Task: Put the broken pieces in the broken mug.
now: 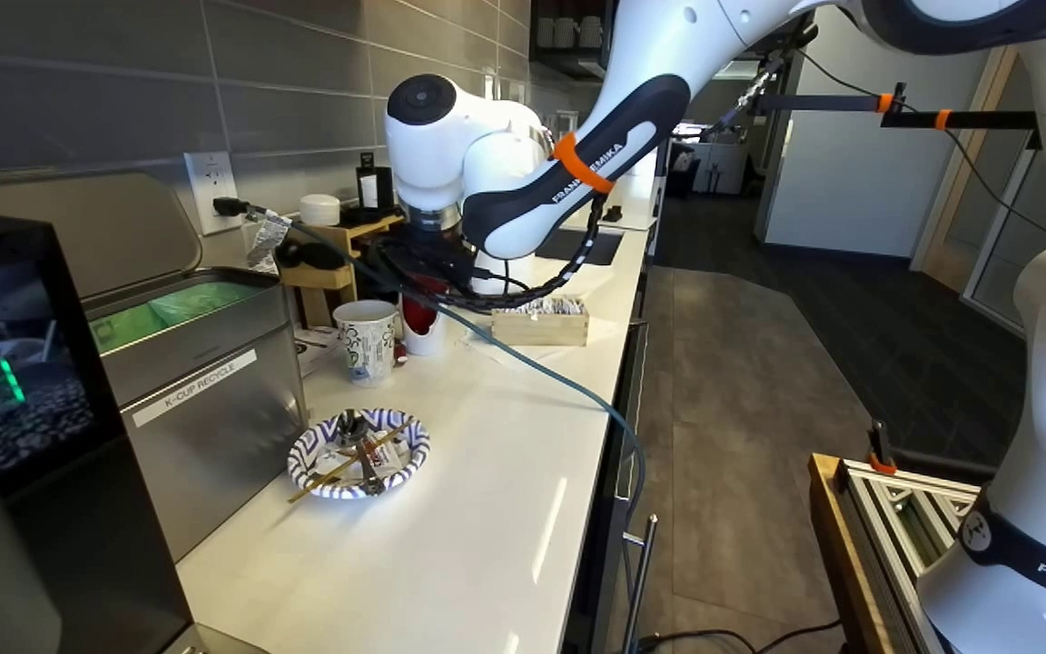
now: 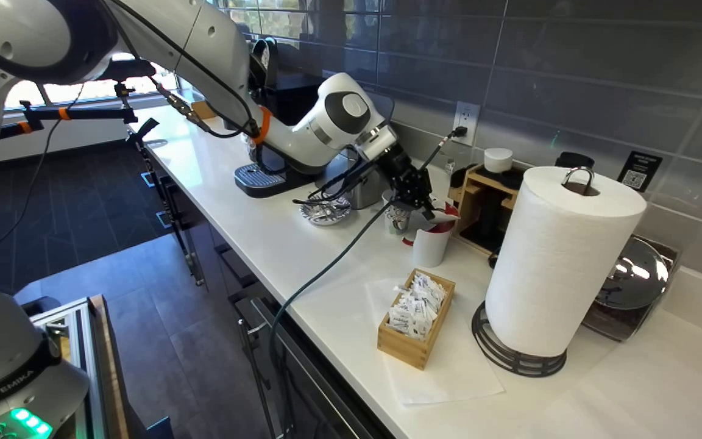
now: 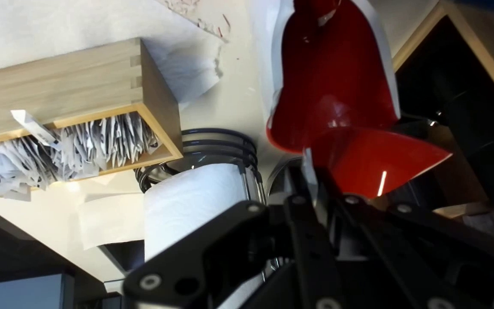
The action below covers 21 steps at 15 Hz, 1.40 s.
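Red-glazed and pale-edged, the broken piece (image 3: pixel 393 161) is projecting right of centre in the wrist frame; we are clamping one end between the fingers (image 3: pixel 301 216), presumably leaving the rest free to enter the broken mug (image 3: pixel 337 81), which is gaping at that frame's upper right.

Probably an office kitchenette; K-cup bin (image 1: pixel 223 445), paper towels (image 2: pixel 561 268).

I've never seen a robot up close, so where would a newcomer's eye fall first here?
Probably on the big white robot arm, stretching over the counter in both exterior views. In the wrist view, the broken mug shows its bright red inside, and the gripper holds a glossy red piece close to it.
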Each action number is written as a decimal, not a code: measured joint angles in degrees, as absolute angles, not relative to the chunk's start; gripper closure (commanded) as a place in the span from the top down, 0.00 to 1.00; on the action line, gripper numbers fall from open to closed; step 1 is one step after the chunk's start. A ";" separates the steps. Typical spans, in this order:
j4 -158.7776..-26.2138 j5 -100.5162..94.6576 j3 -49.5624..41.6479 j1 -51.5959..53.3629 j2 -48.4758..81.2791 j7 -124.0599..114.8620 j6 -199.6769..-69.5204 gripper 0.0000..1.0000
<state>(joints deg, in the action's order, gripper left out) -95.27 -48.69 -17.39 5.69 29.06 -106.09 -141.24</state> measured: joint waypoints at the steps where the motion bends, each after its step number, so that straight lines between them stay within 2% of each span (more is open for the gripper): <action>1: -95.51 -48.88 -17.29 5.69 28.74 -106.09 -141.24 0.02; 21: -98.39 -51.51 -15.17 5.67 29.35 -112.33 -141.24 0.02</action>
<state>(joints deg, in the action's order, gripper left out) -98.39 -51.51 -15.17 5.67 29.35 -112.33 -141.24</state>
